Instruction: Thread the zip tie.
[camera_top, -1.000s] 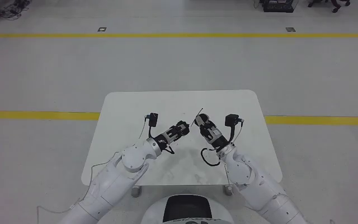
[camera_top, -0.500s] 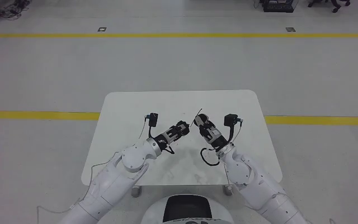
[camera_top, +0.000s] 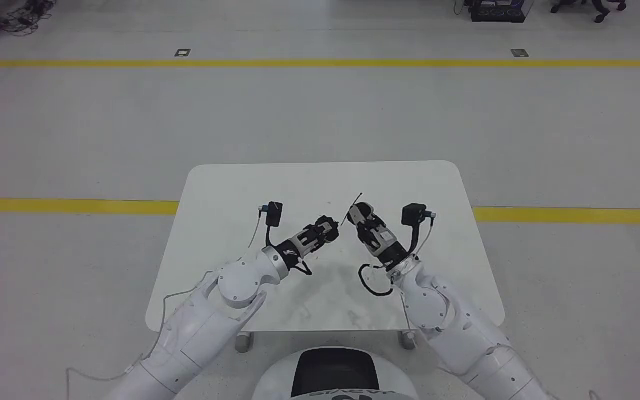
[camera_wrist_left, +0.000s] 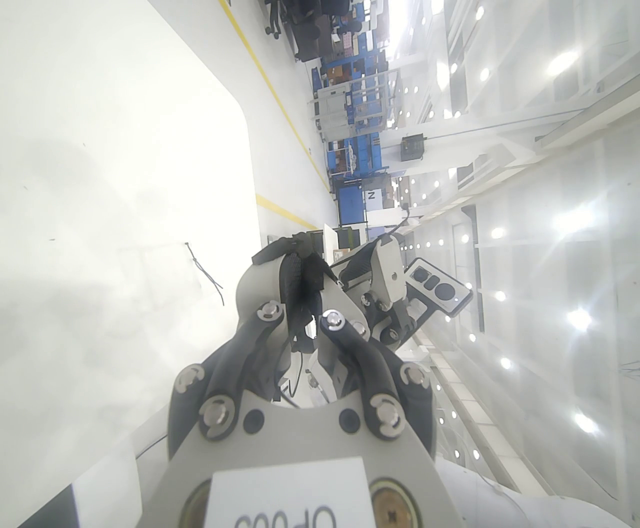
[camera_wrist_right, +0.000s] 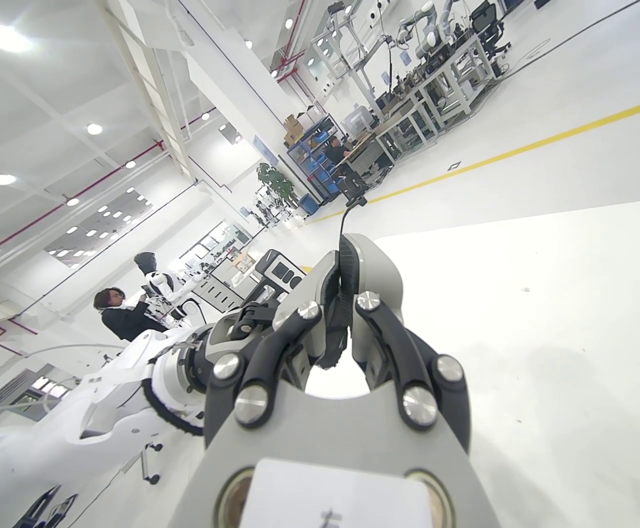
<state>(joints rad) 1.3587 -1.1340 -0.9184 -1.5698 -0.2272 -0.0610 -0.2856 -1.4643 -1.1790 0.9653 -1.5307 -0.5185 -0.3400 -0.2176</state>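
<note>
From the right wrist view, the right gripper (camera_wrist_right: 345, 255) pinches a black zip tie (camera_wrist_right: 342, 232), and its end sticks out past the fingertips. From above the tie is a thin line. The left gripper (camera_wrist_left: 300, 265) is pressed together, but anything between its fingers is hidden. Both hang above the table (camera_top: 230, 200), with their tips near each other.

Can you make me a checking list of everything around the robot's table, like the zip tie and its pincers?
Surface: white table, rounded corners, a few tiny specks.
Job's things: black zip tie sticking out of the right pincer, head end free.
Clutter: thin dark line on the table; cannot tell what it is.
Pincers: right pincer shut on the zip tie; left pincer shut, over the table.
Cables: black cable looping at the right wrist.
Surroundings: yellow floor lines; workbenches far off.
</note>
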